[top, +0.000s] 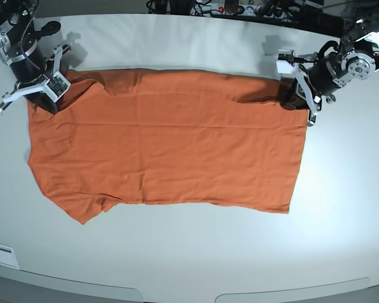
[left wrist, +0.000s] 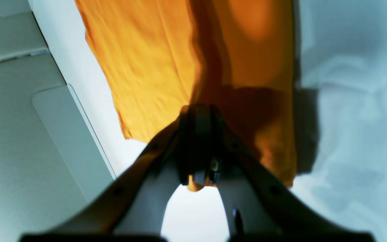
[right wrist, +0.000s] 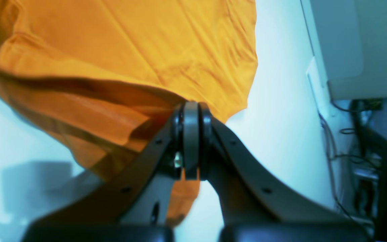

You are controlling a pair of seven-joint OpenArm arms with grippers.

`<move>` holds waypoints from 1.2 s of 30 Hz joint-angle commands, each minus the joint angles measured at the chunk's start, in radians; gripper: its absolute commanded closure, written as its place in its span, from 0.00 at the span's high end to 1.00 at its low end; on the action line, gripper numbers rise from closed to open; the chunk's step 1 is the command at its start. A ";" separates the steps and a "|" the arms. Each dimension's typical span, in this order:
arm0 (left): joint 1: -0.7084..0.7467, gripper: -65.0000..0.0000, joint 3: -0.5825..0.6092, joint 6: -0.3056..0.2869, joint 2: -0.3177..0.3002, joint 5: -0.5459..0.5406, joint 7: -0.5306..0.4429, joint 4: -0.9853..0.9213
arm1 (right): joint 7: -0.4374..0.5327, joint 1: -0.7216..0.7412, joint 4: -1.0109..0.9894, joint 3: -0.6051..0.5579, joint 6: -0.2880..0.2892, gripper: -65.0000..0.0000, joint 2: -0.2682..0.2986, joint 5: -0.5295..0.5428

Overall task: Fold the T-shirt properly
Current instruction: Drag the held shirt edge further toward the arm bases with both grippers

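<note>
The orange T-shirt (top: 170,151) lies spread sideways on the white table (top: 177,259), one sleeve (top: 79,211) pointing to the near left. My left gripper (top: 298,100) is shut on the shirt's far right corner; in the left wrist view the jaws (left wrist: 198,112) pinch orange fabric (left wrist: 146,67). My right gripper (top: 45,100) is shut on the far left corner. In the right wrist view its closed jaws (right wrist: 190,109) hold a lifted fold of the T-shirt (right wrist: 129,43). Both held corners are slightly raised and wrinkled.
Cables and equipment (top: 227,9) line the table's far edge. More cables and gear (right wrist: 364,141) show beyond the table edge in the right wrist view. The table's rim (left wrist: 79,111) runs along the left of the left wrist view.
</note>
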 commanded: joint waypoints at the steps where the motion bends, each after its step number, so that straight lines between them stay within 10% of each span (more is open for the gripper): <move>1: -0.011 0.00 -0.010 0.013 -0.018 0.007 0.001 0.002 | 0.018 0.013 0.013 0.008 0.006 0.00 0.014 0.008; 25: -0.008 0.00 -0.010 0.277 0.018 0.010 0.093 -0.016 | 0.025 0.014 0.009 0.008 -0.130 0.06 0.008 0.048; 29: -0.008 0.19 -0.010 0.521 0.041 0.010 0.111 -0.017 | 0.013 0.030 0.003 0.008 -0.254 0.56 0.008 0.047; 32: -0.007 0.29 -0.010 0.710 0.066 -0.011 0.109 -0.017 | -0.010 0.044 0.003 0.008 -0.297 0.56 0.008 0.047; 36: -0.007 0.24 -0.010 0.776 0.071 -0.024 0.109 -0.017 | -0.033 0.044 0.003 0.008 -0.305 0.47 0.008 0.047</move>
